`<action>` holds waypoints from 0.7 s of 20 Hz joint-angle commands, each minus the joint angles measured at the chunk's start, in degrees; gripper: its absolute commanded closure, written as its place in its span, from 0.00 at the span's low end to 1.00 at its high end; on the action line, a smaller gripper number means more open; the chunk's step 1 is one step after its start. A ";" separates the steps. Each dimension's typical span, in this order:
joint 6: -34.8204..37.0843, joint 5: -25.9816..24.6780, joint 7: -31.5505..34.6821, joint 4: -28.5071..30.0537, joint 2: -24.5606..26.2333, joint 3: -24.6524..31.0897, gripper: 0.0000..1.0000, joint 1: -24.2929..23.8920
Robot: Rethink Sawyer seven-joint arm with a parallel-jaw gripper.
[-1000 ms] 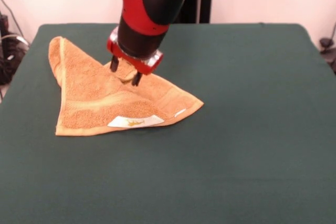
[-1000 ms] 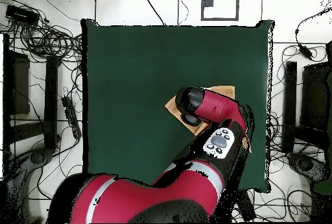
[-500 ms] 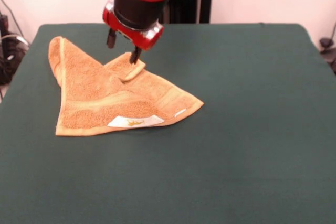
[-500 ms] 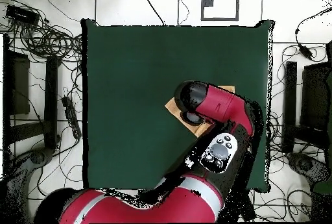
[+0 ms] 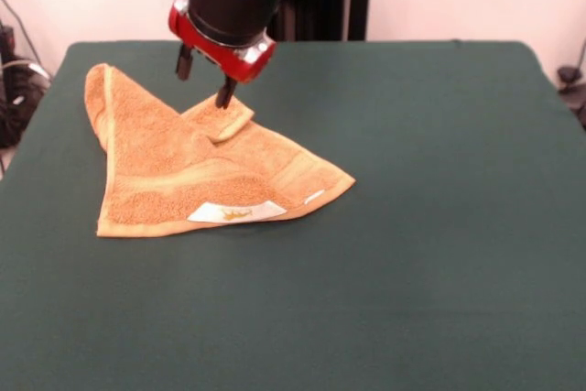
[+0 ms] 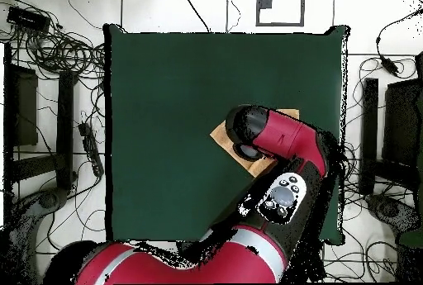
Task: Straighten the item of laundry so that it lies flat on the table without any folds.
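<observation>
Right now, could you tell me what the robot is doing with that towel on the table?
The Sawyer arm's gripper hangs open just above the orange-tan terry towel, holding nothing. The towel lies on the dark green table, folded over into a rough triangle, with a small flap turned up right under the fingertips. Its white label shows at the near edge in the front view. So the towel is not flat yet; in the overhead view the arm covers most of it.

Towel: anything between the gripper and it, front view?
Nothing visible. The open gripper hangs empty just above the towel, over its folded-up flap; only air lies between. The table around the towel is bare.
</observation>
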 commanded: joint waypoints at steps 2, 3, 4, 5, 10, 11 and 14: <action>-7.80 3.09 16.59 8.46 6.14 8.49 0.00 -0.18; -8.64 3.38 16.83 8.75 6.34 8.68 0.00 -0.20; -9.05 3.60 16.92 8.99 6.59 8.84 0.00 -0.20; -9.38 3.77 17.00 9.06 6.81 8.82 0.00 -0.16; -13.41 4.80 16.62 10.28 7.72 9.93 0.00 -0.67; -14.96 5.05 16.50 10.60 7.90 10.38 0.00 -0.89; -19.18 5.89 16.05 11.56 8.73 12.24 0.00 -2.00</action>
